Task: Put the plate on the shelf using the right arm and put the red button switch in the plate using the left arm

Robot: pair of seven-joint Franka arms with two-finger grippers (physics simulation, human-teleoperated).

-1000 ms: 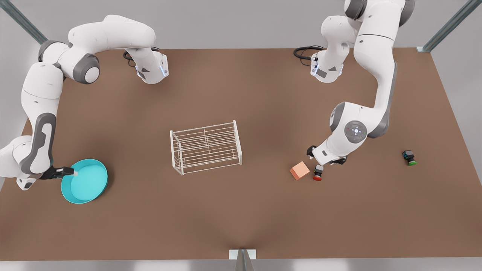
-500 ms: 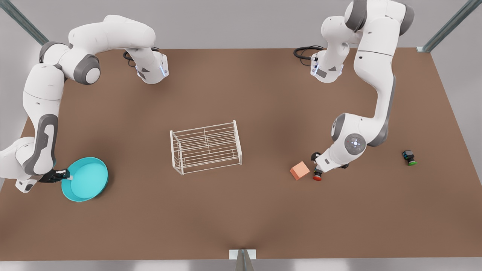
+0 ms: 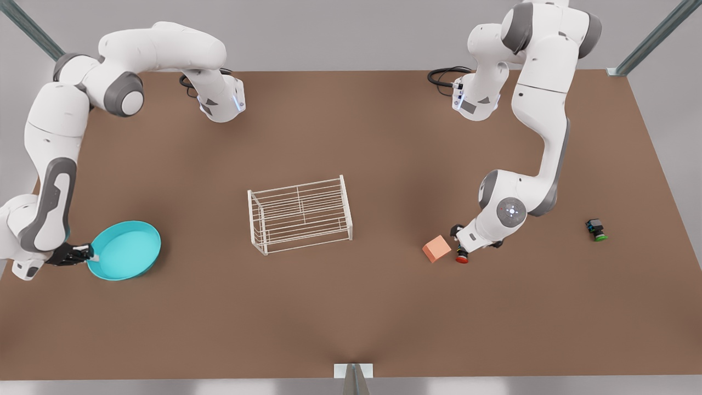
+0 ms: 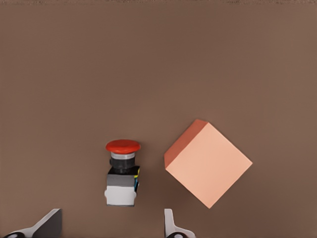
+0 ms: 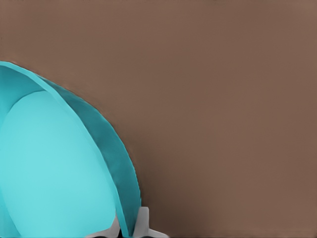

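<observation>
Brown tabletop under grey walls, metal frame posts at the corners. Plate (image 3: 126, 250) at the front view's near left, tilted up off the table, pinched at its rim by the right gripper (image 3: 90, 254), one finger each side of the rim wall in the right wrist view (image 5: 130, 225). Shelf (image 3: 300, 214) at the table's middle, well apart from the plate, top bars bare. Red button switch (image 3: 462, 255) lying on its side at the front view's right, red cap toward the near edge, just beside the salmon cube (image 3: 436, 248); in the left wrist view switch (image 4: 122, 173) and cube (image 4: 208, 163) apart but close. Left gripper (image 3: 469, 248) low over the switch, fingers spread wide to either side of the grey body, nothing held yet. Green-capped switch (image 3: 596, 229) far off to the right, no obstacle. Likely trouble: one finger (image 4: 171, 227) coming down near the cube and nudging it, or the lying switch rolling out of a pinch; on the other side, a rim-only pinch letting the plate swing or slip, or the rim catching the wire ends. Plenty of bare table between plate and shelf; tight room only around the cube.
</observation>
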